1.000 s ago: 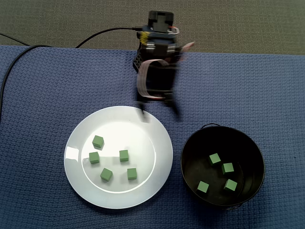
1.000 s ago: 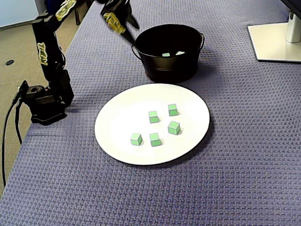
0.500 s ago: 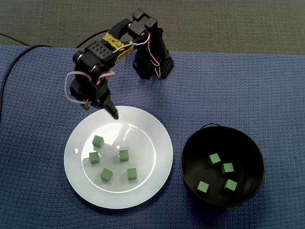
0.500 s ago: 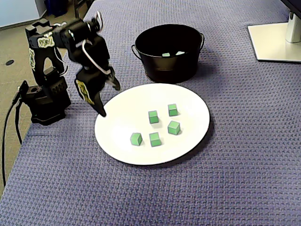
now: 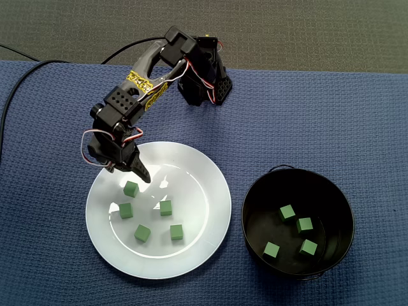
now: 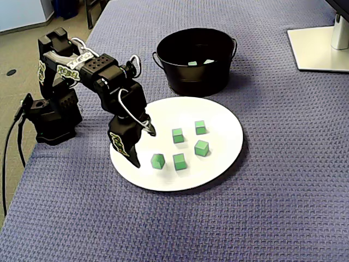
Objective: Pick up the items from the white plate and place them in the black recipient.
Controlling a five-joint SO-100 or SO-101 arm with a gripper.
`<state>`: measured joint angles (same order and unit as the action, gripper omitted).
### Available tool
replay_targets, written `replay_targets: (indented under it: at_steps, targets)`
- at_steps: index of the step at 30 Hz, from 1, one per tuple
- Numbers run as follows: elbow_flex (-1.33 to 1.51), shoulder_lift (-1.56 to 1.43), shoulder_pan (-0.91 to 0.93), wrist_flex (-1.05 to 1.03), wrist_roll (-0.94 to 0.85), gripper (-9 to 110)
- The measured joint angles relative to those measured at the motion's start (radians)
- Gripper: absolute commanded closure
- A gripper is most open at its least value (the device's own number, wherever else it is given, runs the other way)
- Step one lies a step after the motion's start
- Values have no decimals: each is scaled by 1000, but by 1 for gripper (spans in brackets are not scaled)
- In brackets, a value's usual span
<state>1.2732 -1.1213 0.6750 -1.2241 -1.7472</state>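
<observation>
At my remote station, the arm's gripper (image 5: 135, 173) (image 6: 143, 147) hangs low over the white plate (image 5: 201, 185) (image 6: 221, 117), at the rim nearest the arm's base. The jaws are parted and hold nothing. Five green cubes (image 5: 166, 207) (image 6: 179, 161) lie loosely clustered on the plate. The closest cube (image 5: 131, 188) (image 6: 157, 160) sits just beside the longer fingertip, though I cannot tell from either fixed view whether they touch.

The black bucket (image 5: 255, 191) (image 6: 196, 73) stands just beside the plate, to its right in the fixed view from above, and four more cubes (image 5: 305, 224) are scattered across its bottom. Everything rests on a blue woven cloth (image 5: 331, 108) (image 6: 283, 180). A white stand base (image 6: 319, 49) sits at the far corner, and a black cable (image 5: 9, 115) trails off the cloth's left side.
</observation>
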Motion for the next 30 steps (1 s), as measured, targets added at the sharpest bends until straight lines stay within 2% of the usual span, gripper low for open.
replay_targets:
  at_steps: [14, 16, 23, 27, 30]
  targets:
    - [77, 89, -41, 207, -18, 63]
    - [75, 92, -51, 212, -12, 66]
    - [83, 92, -69, 219, 31, 93]
    - [95, 75, -100, 215, 48, 101]
    - [117, 69, -104, 222, 54, 101]
